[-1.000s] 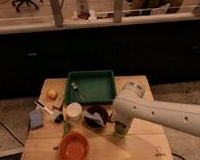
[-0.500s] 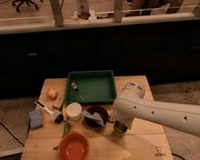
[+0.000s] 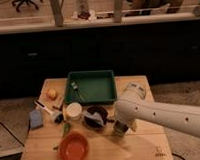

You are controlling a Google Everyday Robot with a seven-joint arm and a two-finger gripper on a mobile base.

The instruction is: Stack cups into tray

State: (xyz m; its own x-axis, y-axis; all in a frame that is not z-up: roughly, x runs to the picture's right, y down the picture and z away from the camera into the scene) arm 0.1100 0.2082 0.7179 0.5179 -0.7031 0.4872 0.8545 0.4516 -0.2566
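My gripper (image 3: 119, 127) sits low beside the dark brown bowl (image 3: 95, 117) — jaw state indeterminate — and the green tray (image 3: 92, 87) holds no stacked cups.

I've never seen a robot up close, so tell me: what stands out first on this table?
The big white arm sweeps in from the right, its gripper down at the table's front, right of a dark bowl. Behind them sits a green tray, and an orange bowl glows at the front left. A pale cup stands left of the dark bowl.
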